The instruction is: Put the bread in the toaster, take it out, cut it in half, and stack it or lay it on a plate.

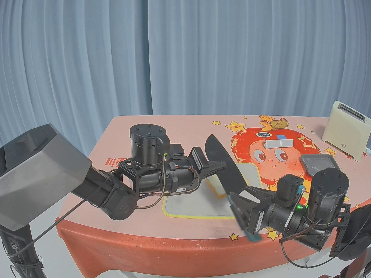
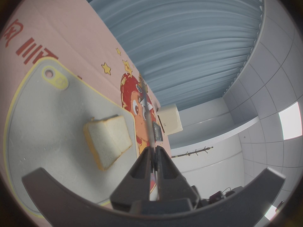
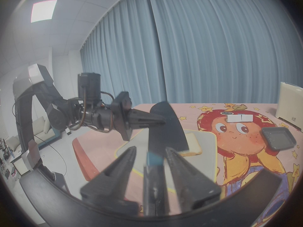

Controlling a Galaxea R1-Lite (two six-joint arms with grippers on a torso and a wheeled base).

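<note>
— With what is the table (image 1: 181,130) covered?
— A pink printed cloth, matt and smooth, is seen over it. The cutting board (image 1: 193,207) appears to be made of pale, smooth plastic, rimmed in yellow.
— And the bread (image 2: 108,141)?
— A soft, porous white crumb is shown, edged by a tan crust. The knife (image 1: 226,166) is finished dark and matt, as is the hard plastic of the left tool (image 2: 153,149). The toaster (image 1: 346,130) is cream, smooth and faintly glossy; the plate (image 1: 319,163) is dark grey and slightly shiny.

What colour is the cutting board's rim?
Yellow, on a pale grey board; clearest in the left wrist view.
</note>
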